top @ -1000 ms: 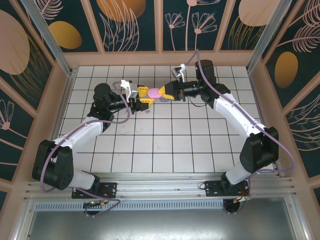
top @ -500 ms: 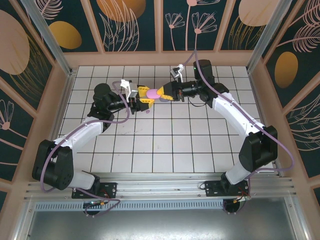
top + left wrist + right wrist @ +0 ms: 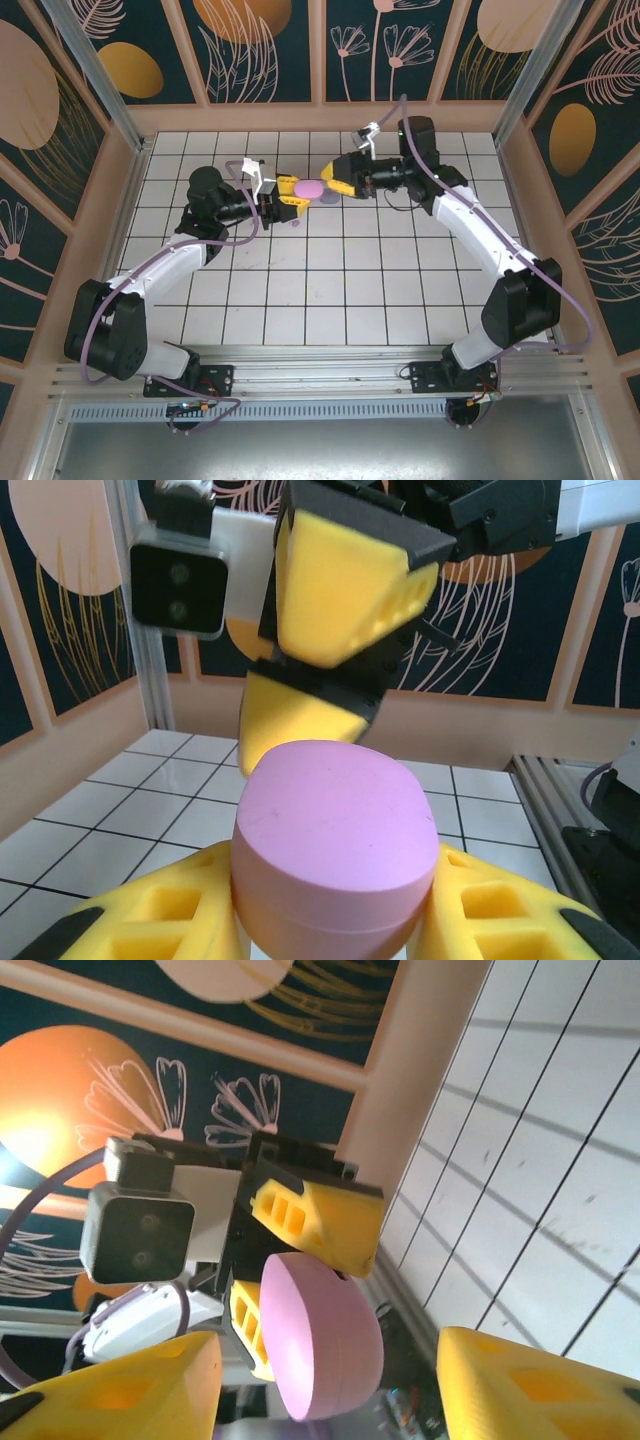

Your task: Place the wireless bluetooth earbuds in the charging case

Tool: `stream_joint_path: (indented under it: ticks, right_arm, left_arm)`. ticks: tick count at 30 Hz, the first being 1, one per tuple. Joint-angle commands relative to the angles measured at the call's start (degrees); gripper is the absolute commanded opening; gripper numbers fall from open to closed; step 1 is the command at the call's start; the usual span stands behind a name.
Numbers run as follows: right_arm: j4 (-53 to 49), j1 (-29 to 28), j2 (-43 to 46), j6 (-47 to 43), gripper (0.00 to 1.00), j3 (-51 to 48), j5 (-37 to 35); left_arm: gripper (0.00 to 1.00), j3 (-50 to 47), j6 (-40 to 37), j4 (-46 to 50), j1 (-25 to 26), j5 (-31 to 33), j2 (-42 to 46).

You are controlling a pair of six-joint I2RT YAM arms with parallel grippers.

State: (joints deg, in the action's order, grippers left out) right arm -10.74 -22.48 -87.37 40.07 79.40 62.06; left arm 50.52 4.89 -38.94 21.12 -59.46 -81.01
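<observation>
Above the tiles point(image 3: 330, 290), left end effector point(image 3: 299, 194) grips pink case point(image 3: 309, 187), right end effector point(image 3: 334, 180) open.

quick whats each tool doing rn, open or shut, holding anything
left tool: closed on the lavender case.
right tool: open, holding nothing.

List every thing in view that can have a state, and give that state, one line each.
charging case: lid shut, clamped between two fingers
left gripper: shut on the charging case
right gripper: open, fingers spread apart, facing the case
</observation>
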Motion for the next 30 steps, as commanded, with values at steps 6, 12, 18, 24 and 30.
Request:
stream_joint_path:
  ticks: [6, 12, 18, 24, 30]
  right_arm:
    - [-1.94, -1.88, 12.79, -25.28, 0.70, -2.29, -11.12]
    - [-7.53, -16.27, 17.56, -51.18, 0.75, -5.69, -40.12]
    - [-8.55, -19.79, 16.15, -57.18, 0.78, -6.41, -45.23]
    - [-8.55, -19.89, 15.13, -58.05, 0.78, -6.45, -45.11]
    - [-7.81, -19.88, 13.93, -57.84, 0.77, -5.76, -45.32]
  left_arm:
    - [0.18, 0.94, 2.98, 5.88, 0.43, -2.68, 3.44]
    - [0.18, 0.88, 2.40, 10.20, 0.41, -2.78, 5.69]
    - [0.18, 0.88, 1.87, 12.03, 0.41, -3.81, 6.75]
    - [0.17, 0.63, 1.12, 12.77, 0.42, -4.64, 7.35]
    - [0.15, 0.73, 1.09, 12.79, 0.41, -6.08, 7.37]
